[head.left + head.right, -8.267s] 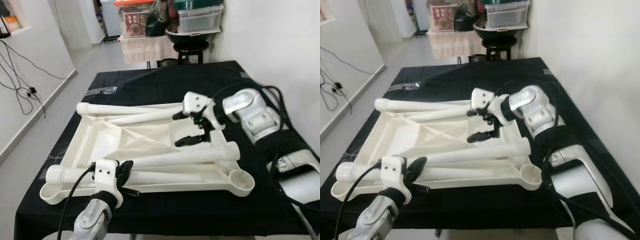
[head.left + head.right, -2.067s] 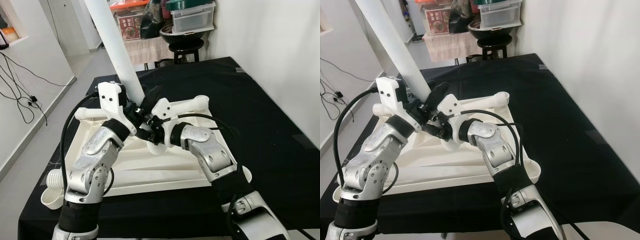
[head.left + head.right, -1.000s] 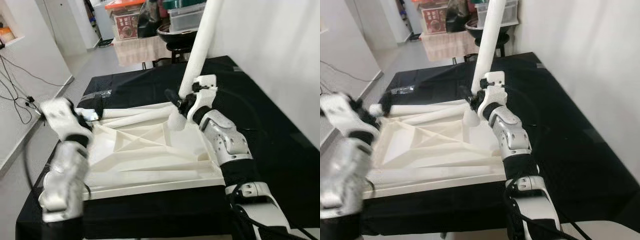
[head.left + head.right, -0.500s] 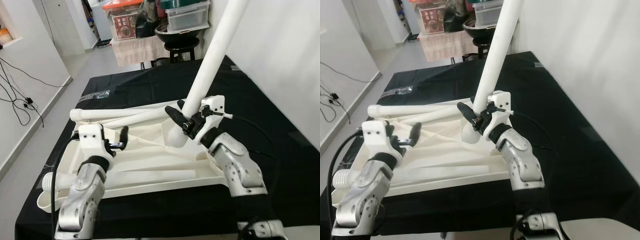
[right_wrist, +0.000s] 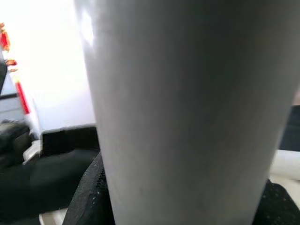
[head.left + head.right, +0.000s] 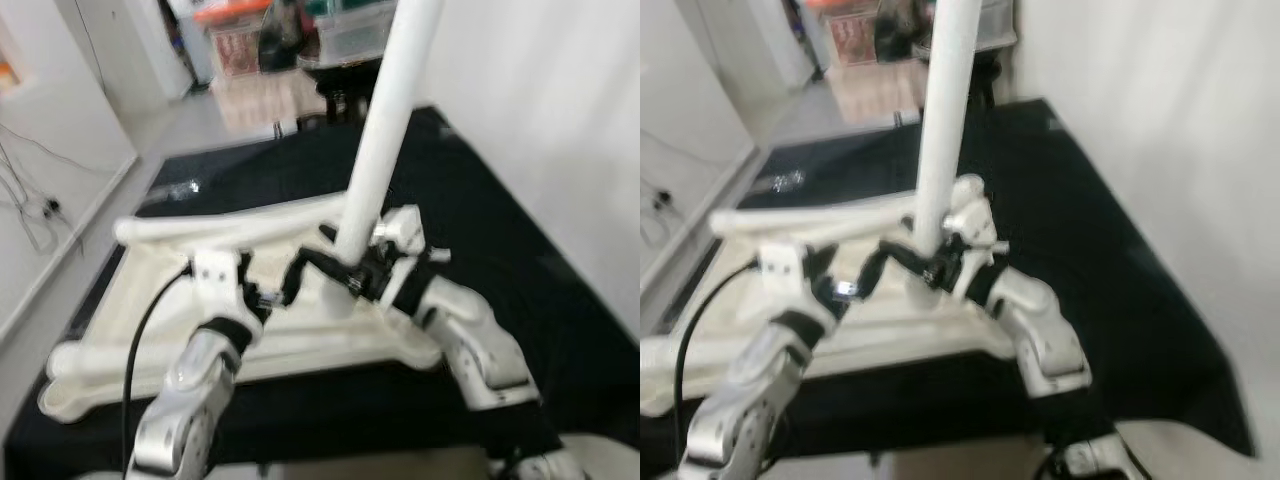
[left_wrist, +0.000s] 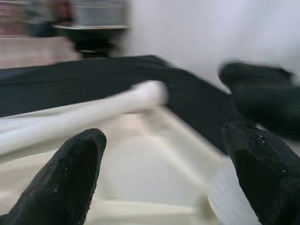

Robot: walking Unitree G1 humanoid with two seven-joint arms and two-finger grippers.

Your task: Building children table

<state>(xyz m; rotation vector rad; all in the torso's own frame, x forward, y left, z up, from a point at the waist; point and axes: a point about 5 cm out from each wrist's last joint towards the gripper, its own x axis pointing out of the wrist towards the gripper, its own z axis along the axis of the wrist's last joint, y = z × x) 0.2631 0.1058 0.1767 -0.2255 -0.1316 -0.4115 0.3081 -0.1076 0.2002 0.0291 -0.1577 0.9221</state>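
long white plastic table leg (image 6: pixel 385 120): held near upright, long axis running up out of frame, lower end in the air above the right-hand side of the upturned white plastic tabletop (image 6: pixel 150 290), not yet at a corner socket
right gripper (image 6: pixel 345 272): fingers pinching the leg low down, right by its foot
left gripper (image 6: pixel 275 285): fingers spread, nothing between them, hovering over the tabletop just beside the leg's base, pointing at it
nearer arm: right one already on the leg, left one just short of it
spare white leg (image 6: pixel 230 222): lying flat along the far edge of the tabletop
black-covered worktop (image 6: pixel 480 210): carrying the whole lot
next move, guessing: getting that upright axis lined up over the socket, left fingers steadying from the other side
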